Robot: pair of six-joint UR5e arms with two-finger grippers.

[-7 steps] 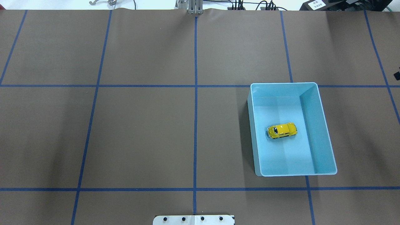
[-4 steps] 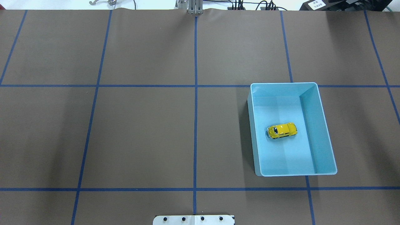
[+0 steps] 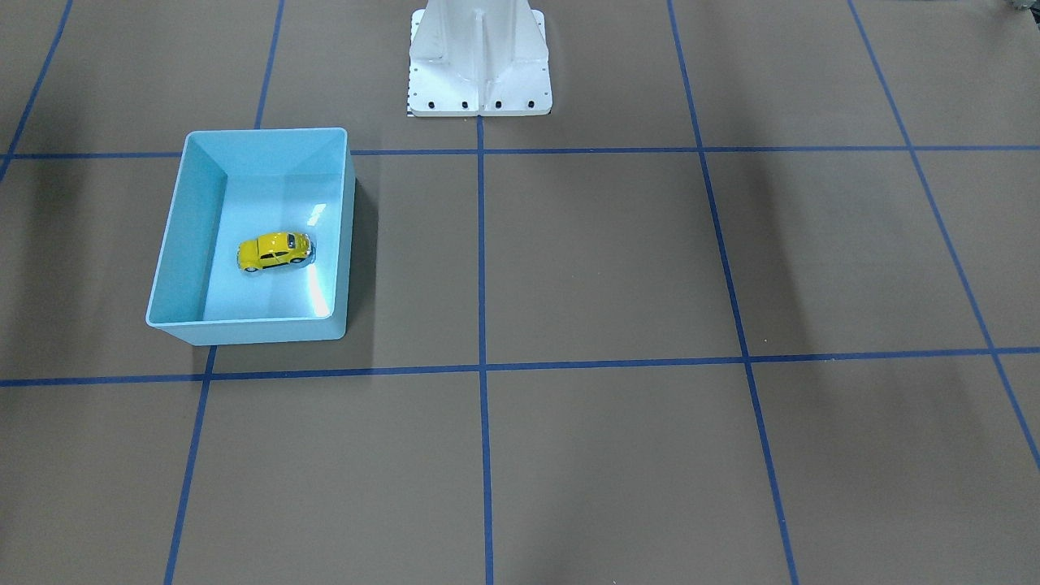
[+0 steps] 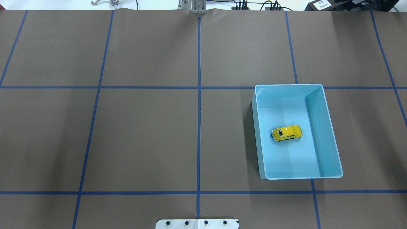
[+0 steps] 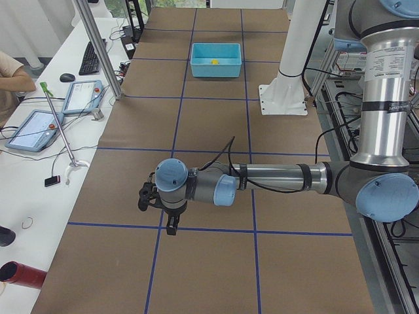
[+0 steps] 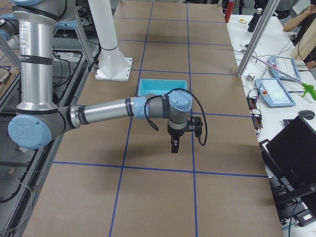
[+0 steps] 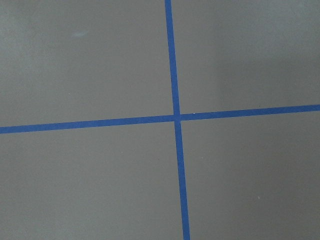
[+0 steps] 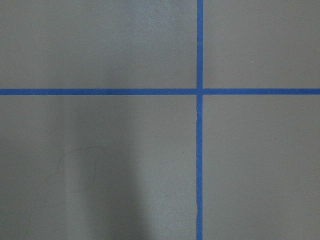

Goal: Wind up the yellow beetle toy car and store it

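Note:
The yellow beetle toy car [image 4: 286,133] rests on its wheels on the floor of the light blue bin [image 4: 321,136], right of the table's middle. It also shows in the front-facing view [image 3: 275,251], inside the bin [image 3: 195,244], and as a yellow speck in the left side view [image 5: 215,61]. My left gripper [image 5: 171,227] hangs over bare table far from the bin. My right gripper [image 6: 174,147] hangs over the table just past the bin [image 6: 153,88]. Both show only in side views, so I cannot tell whether they are open or shut.
A white post stands at the table's near edge. Blue tape lines [image 4: 199,95] grid the brown table cover. Both wrist views show only the cover and tape crossings. Operator desks with tablets [image 5: 36,127] lie beyond the far edge.
A small dark part at the right edge of the overhead view one second ago is gone. The car and the bin have not moved.

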